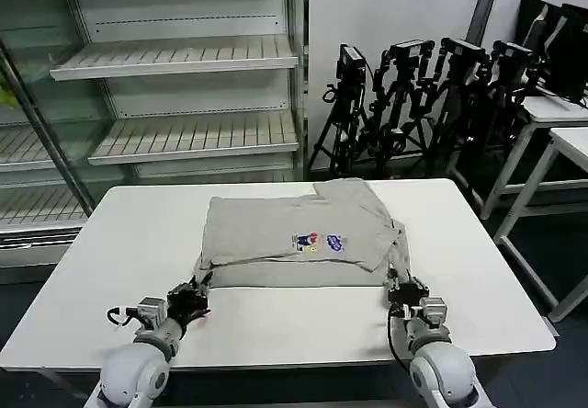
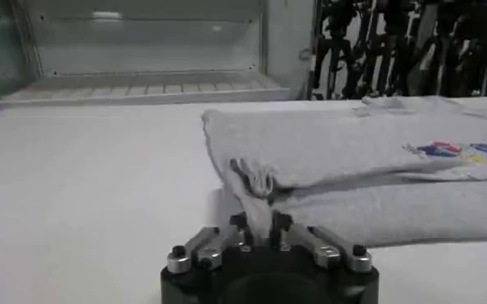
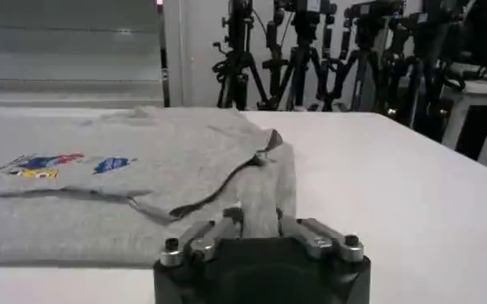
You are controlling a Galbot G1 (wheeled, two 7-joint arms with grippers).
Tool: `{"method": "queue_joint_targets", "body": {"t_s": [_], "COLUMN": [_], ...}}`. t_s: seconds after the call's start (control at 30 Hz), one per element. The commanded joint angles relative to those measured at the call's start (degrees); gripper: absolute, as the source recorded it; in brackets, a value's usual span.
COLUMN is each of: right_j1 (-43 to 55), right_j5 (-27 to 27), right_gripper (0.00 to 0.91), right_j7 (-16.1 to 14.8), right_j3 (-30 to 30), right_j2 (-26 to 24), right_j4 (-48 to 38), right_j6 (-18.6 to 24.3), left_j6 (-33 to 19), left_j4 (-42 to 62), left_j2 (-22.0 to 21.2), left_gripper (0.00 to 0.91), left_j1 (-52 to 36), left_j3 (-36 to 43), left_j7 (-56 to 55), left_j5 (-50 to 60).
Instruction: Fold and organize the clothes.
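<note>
White table (image 1: pixel 119 243), head view: half-folded T-shirt (image 1: pixel 294 243) lies frame centre; both grippers sit at its near corners, presumably for the next fold.
Left wrist: left gripper (image 2: pixel 258 226) looks closed on the cloth.
Right wrist: right gripper (image 3: pixel 255 219) pinches the hem.

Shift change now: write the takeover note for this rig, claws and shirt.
Left claw: at the near-left corner of the grey T-shirt, fingers closed on the cloth.
Right claw: at the near-right corner, fingers against the cloth; grip not confirmed.
T-shirt: mid-table, partly folded, print facing up, a layer doubled over the near part.
Done: first folds.
Left: finish folding, tidy the uneven right side.
</note>
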Motion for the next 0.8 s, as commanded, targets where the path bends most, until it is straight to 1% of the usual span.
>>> {"method": "queue_joint_targets", "body": {"t_s": [0.03,0.1,0.2,0.27,0.3,0.33,0.37,0.4,0.5,0.57,0.6,0.63,0.67,0.7,0.73,0.77,0.8], "right_j1": [-12.2,-18.0,-24.3,-27.1,-28.8,-29.5,-29.7,-29.0,-25.4,-22.5,-20.1,-18.5,-15.0,-11.4,-8.4,-4.9,0.1], "right_j5": [-0.6,-1.6,-3.2,-4.3,-4.2,-4.3,-4.3,-4.1,-2.6,-1.0,-0.4,0.8,1.8,2.9,3.3,4.0,5.1], "right_gripper": [0.0,0.0,0.0,0.0,0.907,0.907,0.907,0.907,0.907,0.907,0.907,0.907,0.907,0.907,0.907,0.907,0.907], "right_j7": [0.2,0.1,0.2,0.7,0.5,0.2,0.2,0.3,0.9,1.5,1.8,2.1,2.6,3.2,3.6,3.9,4.5], "right_j3": [2.2,4.3,6.9,7.6,7.8,7.9,8.3,8.8,10.5,11.5,11.8,11.7,11.0,10.1,9.3,8.4,6.8], "right_j2": [-4.9,-5.9,-5.9,-5.7,-5.5,-5.5,-5.2,-4.8,-4.6,-5.2,-5.7,-6.0,-6.6,-6.7,-6.7,-6.8,-6.9], "right_j4": [12.3,17.4,22.3,24.3,25.1,25.4,25.5,25.6,26.6,27.8,27.8,27.2,25.7,24.5,23.1,20.5,17.4], "right_j6": [-0.4,-0.5,-1.1,-1.6,-1.2,-0.8,0.1,1.7,3.7,3.9,3.7,3.2,2.2,1.3,0.7,0.2,-0.3], "left_j6": [1.9,1.2,0.7,0.9,1.7,2.1,2.6,2.4,2.3,2.4,2.6,3.3,3.3,3.3,3.3,3.3,3.3], "left_j4": [-16.5,-20.1,-25.4,-27.5,-28.5,-28.8,-28.8,-28.9,-29.9,-31.0,-31.5,-30.9,-30.3,-28.8,-27.4,-26.5,-23.9], "left_j2": [-0.8,-1.3,-2.5,-3.1,-3.3,-3.3,-3.3,-3.0,-2.4,-2.0,-1.6,-0.2,0.8,2.0,3.5,4.0,5.1], "left_gripper": [0.02,0.02,0.02,0.02,0.06,0.786,0.907,0.907,0.907,0.907,0.907,0.907,0.907,0.907,0.907,0.907,0.907], "left_j1": [17.0,22.7,30.8,33.7,34.6,34.7,34.8,34.8,33.6,31.5,30.4,26.7,24.6,20.6,17.5,15.4,11.4], "left_j3": [-5.9,-7.0,-8.2,-8.5,-8.6,-8.7,-9.3,-9.8,-11.4,-13.4,-15.0,-15.4,-15.8,-15.9,-15.3,-14.6,-12.7], "left_j7": [-0.9,-0.8,-1.0,-1.8,-4.6,-6.1,-6.1,-6.3,-6.7,-6.8,-7.0,-7.3,-7.5,-7.5,-7.4,-7.5,-7.5], "left_j5": [-3.6,-1.7,1.3,2.9,4.0,3.9,3.7,3.9,3.9,3.0,1.6,-0.4,-2.3,-4.1,-5.6,-6.0,-6.4]}}
